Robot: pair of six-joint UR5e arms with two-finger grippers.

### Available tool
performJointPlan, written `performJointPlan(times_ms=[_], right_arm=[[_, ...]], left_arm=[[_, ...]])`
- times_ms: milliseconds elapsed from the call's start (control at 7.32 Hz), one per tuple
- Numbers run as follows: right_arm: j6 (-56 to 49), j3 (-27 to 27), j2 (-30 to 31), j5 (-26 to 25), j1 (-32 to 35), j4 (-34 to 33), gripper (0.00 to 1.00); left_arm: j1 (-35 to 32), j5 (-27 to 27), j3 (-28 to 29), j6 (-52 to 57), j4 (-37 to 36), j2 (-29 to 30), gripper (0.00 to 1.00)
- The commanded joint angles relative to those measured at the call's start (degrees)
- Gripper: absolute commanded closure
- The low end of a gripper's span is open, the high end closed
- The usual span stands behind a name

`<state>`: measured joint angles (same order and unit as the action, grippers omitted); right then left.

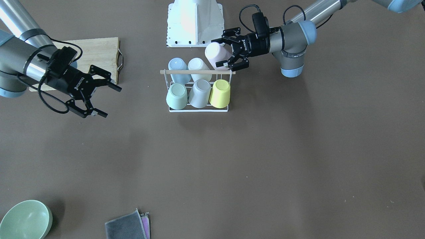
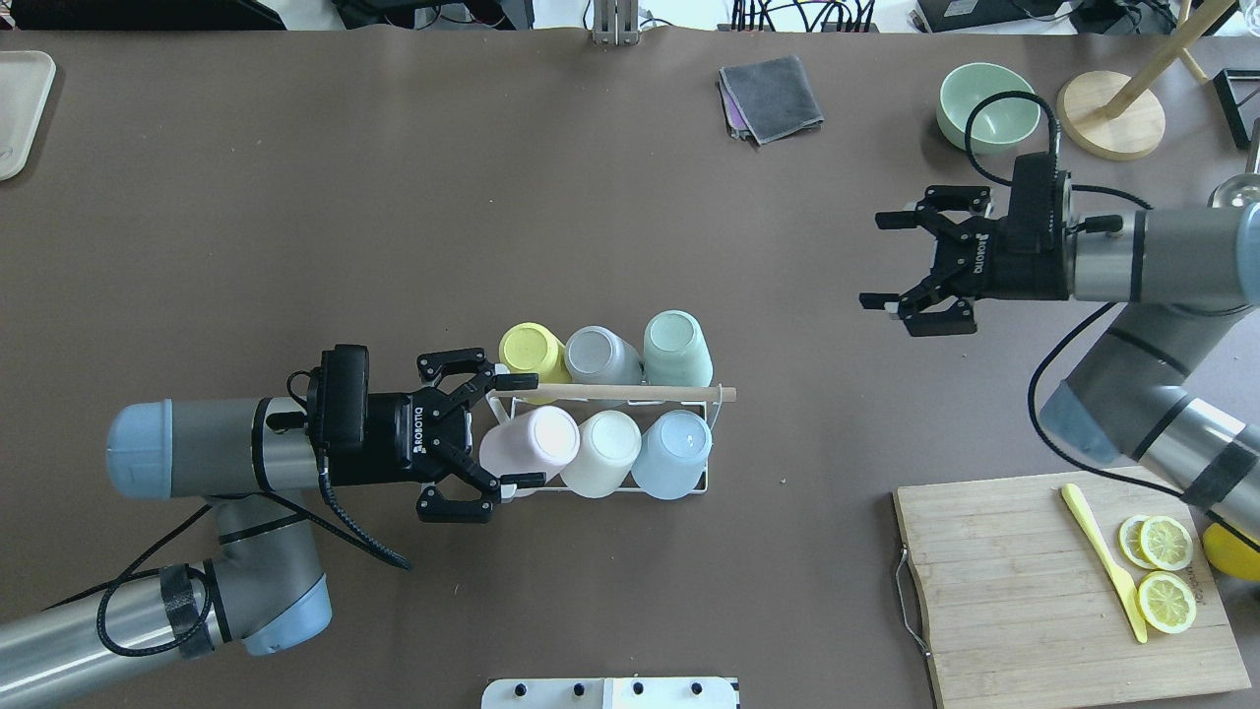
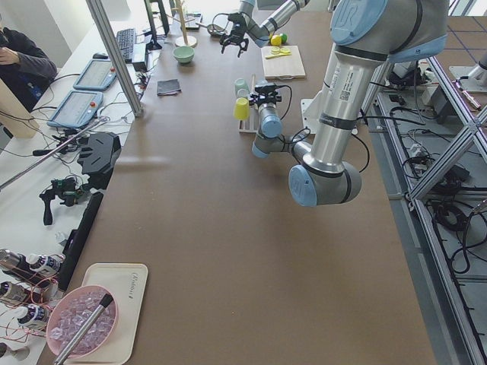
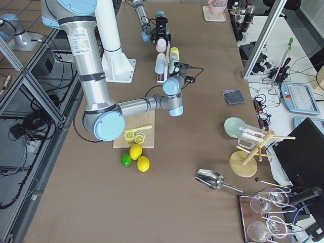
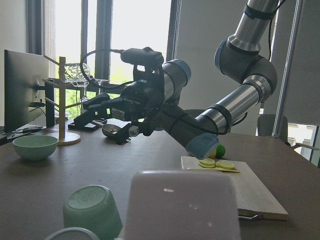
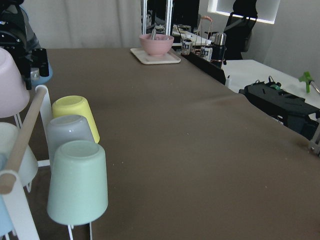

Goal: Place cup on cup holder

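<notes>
The cup holder, a white wire rack with a wooden rod across its top, stands mid-table, also shown in the front view. Upside-down yellow, grey, green, cream and blue cups sit on it. A pink cup leans at the rack's corner nearest my left arm. My left gripper is open, its fingers on both sides of that cup. My right gripper hangs open and empty, well off to the right of the rack.
A wooden cutting board with lemon slices and a yellow knife lies near the robot on its right. A green bowl, a folded grey cloth and a wooden stand sit along the far edge.
</notes>
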<state>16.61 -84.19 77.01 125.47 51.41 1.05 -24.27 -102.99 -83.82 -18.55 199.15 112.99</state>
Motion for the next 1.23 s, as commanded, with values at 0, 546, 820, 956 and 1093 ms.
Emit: performJointPlan(times_ms=[0,546,820,956,1093], right_arm=[[0.0,0.2,3.0,18.6,11.8,-17.2,0.0],[-0.6,0.0,2.8,19.6,24.9,-57.9,0.0],[-1.0,-0.2,3.8,12.6,30.7,-70.6,0.0],[-1.0,-0.2,4.8,9.0,34.0,-75.8,0.0],[-1.0,-0.5,7.4,6.2,37.3,-80.5,0.0]], left_arm=[[0.0,0.1,0.1,-0.1,-0.1,0.0,0.01],[-1.5,0.2,-5.7,-7.2,-5.9,-1.3,0.01],[-6.5,0.0,-15.1,-7.2,-24.8,-5.5,0.01],[-12.1,-1.1,-19.8,-7.2,-39.0,-6.4,0.01],[-17.9,-3.3,-23.3,-7.2,-54.5,-6.1,0.01]])
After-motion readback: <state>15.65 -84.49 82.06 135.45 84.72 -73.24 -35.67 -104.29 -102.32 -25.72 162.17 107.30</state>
